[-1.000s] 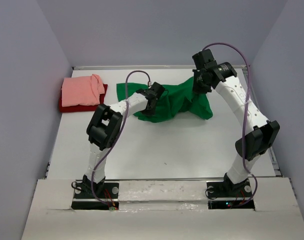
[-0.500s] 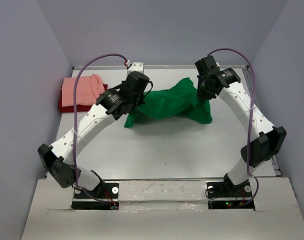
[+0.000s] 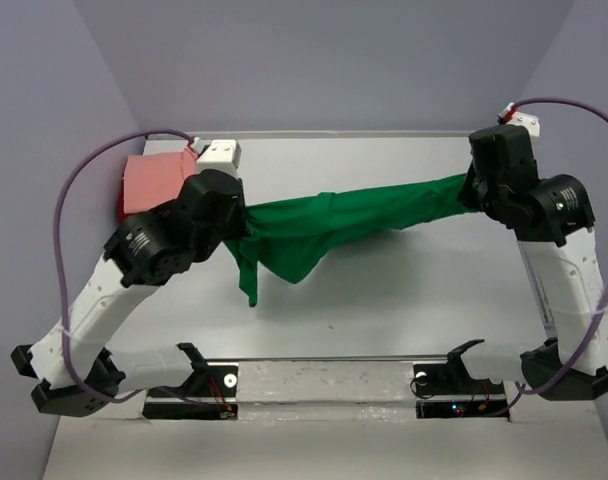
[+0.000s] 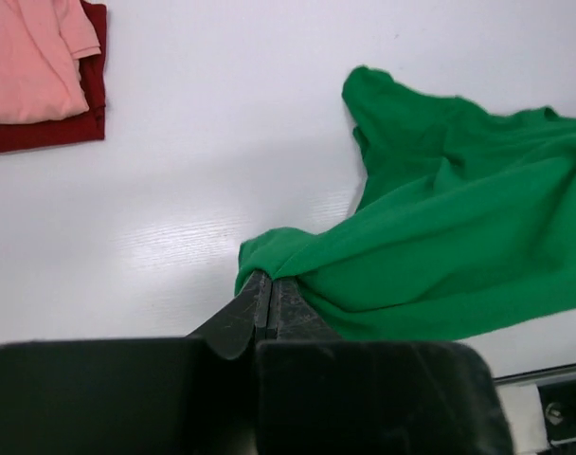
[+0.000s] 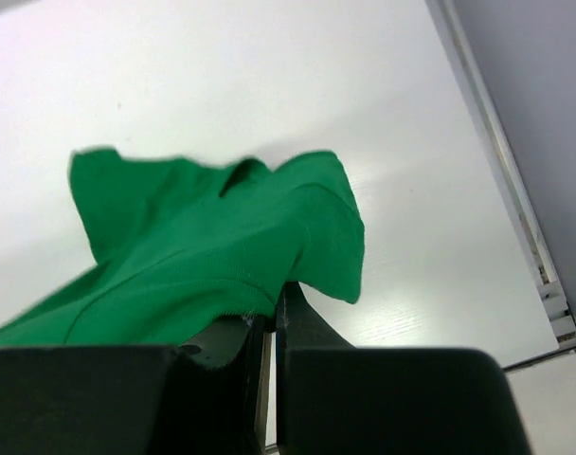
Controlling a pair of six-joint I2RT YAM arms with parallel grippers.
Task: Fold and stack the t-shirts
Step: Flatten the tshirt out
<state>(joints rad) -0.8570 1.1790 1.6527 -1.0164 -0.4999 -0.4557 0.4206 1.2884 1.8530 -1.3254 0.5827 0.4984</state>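
Observation:
The bright green t-shirt (image 3: 334, 222) hangs stretched in the air between both grippers, sagging in the middle with a corner drooping at the left. My left gripper (image 3: 234, 222) is shut on its left end; in the left wrist view the shut gripper (image 4: 266, 282) pinches the green cloth (image 4: 440, 246). My right gripper (image 3: 469, 188) is shut on its right end; in the right wrist view the gripper (image 5: 274, 305) clamps the shirt's hem (image 5: 203, 256). The salmon pink shirt (image 3: 154, 180) lies folded on the dark red shirt (image 4: 42, 133) at the table's back left.
The white table (image 3: 384, 300) is walled by grey panels at the left, back and right. A metal rail (image 5: 515, 180) runs along its right edge. The left arm's cable (image 3: 79, 190) loops over the left wall side.
Both grippers have risen and moved apart, the left toward the left, the right toward the right. The green shirt went from a bunched heap on the table to a stretched span in the air.

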